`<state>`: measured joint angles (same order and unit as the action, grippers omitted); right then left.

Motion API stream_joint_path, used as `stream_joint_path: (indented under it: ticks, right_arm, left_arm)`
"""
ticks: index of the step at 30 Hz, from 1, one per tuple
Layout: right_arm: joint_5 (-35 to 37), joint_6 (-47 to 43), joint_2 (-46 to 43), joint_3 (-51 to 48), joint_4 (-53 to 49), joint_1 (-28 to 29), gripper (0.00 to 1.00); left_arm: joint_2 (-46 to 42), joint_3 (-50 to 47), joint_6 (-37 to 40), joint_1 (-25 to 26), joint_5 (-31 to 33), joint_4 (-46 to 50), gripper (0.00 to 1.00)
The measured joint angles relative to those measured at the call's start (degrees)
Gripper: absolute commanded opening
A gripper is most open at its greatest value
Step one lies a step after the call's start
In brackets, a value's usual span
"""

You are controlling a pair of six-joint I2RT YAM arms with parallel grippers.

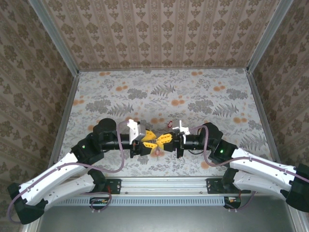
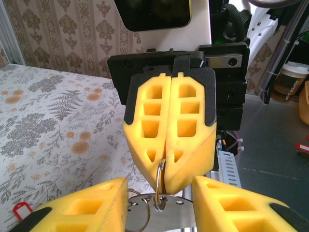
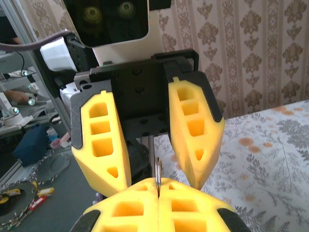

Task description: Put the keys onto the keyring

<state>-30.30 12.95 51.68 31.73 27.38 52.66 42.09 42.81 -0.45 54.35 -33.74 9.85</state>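
Floral cloth covers the table [image 1: 145, 92], and both arms meet nose to nose over its near middle. The right gripper [image 1: 164, 139] has its fingers pressed together on the keyring [image 2: 161, 188]. The keyring hangs edge-on from the tips, its flat plane upright and running along the line between the two arms. The left gripper [image 1: 149, 139] faces it with fingers spread, one on each side of the thin edge and neither touching it, so it holds nothing. One red key [image 2: 21, 210] lies flat on the cloth just to the far side of the meeting point, apart from both grippers. The left arm is the free one, and I judge it would have to back off and turn toward the far side to reach that key.
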Motion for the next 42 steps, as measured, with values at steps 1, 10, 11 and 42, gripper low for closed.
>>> stream_joint_path:
  ticks: [1,10,11,42]
  right_arm:
    - [0.0,0.33,0.0,-0.17,0.66,0.0,0.0]
    - [0.33,1.2,0.07,-1.86,5.38,0.11,0.0]
    - [0.33,1.25,0.07,-2.1,5.99,0.11,0.0]
    - [11.3,-14.67,-4.02,5.77,-27.89,1.11,0.47]
  left_arm:
    - [-0.07,-0.02,0.0,0.0,-0.02,-0.26,0.33]
    - [-0.61,-0.04,-1.07,-0.02,-0.63,-2.14,0.04]
    - [-0.63,-0.04,-1.18,-0.02,-0.74,-2.29,0.01]
    - [6.45,8.31,15.13,3.8,10.97,18.29,0.0]
